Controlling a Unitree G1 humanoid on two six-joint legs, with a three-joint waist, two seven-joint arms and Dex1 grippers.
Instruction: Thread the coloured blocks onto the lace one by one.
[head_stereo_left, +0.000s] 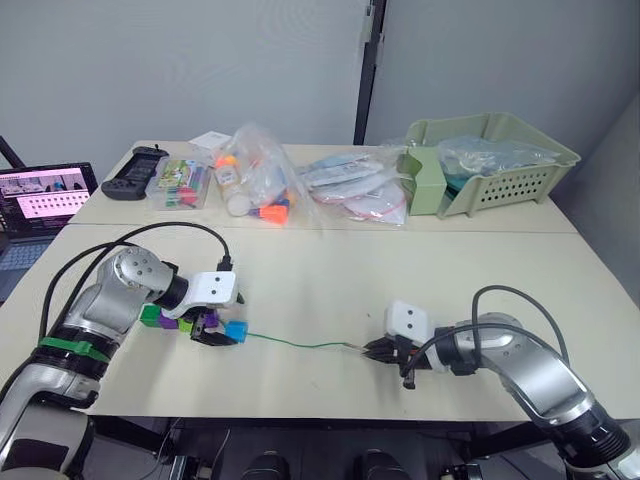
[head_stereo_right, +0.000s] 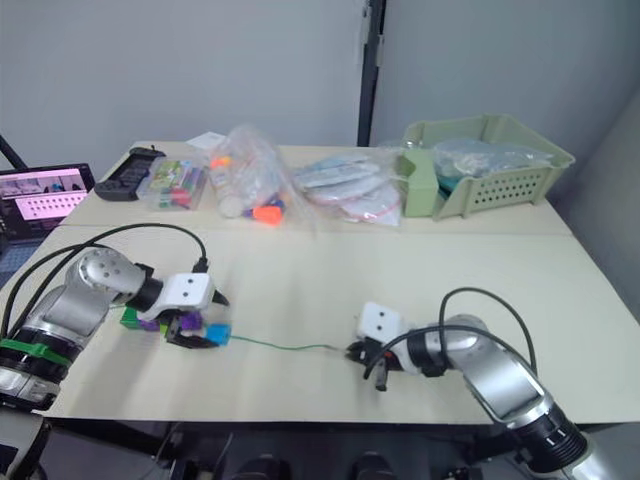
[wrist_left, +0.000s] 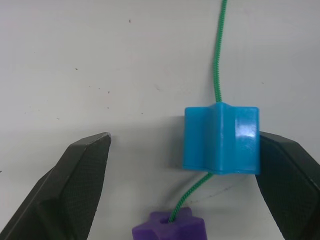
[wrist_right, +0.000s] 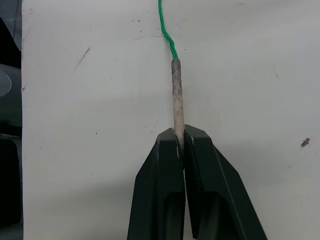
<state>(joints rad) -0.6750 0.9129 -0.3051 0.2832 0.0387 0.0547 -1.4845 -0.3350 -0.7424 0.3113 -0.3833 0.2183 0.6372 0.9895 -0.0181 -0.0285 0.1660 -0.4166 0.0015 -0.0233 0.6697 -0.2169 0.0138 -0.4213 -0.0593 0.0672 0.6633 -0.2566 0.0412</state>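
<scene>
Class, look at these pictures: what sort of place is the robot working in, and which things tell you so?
Probably an office or lab workroom: pale tables pushed together, a laptop at one side, and bagged supplies beside a green plastic basket along the back.

Office or lab room, pale tables (head_stereo_left: 330, 270), grey walls, laptop (head_stereo_left: 40, 200), green storage basket (head_stereo_left: 520, 160)

You have a pale table (head_stereo_left: 330, 280) carrying the green lace (head_stereo_left: 300, 343) and coloured blocks (head_stereo_left: 190, 322) near its front edge (blue one threaded), bagged items (head_stereo_left: 300, 185) and a green basket (head_stereo_left: 490, 160) behind.
</scene>
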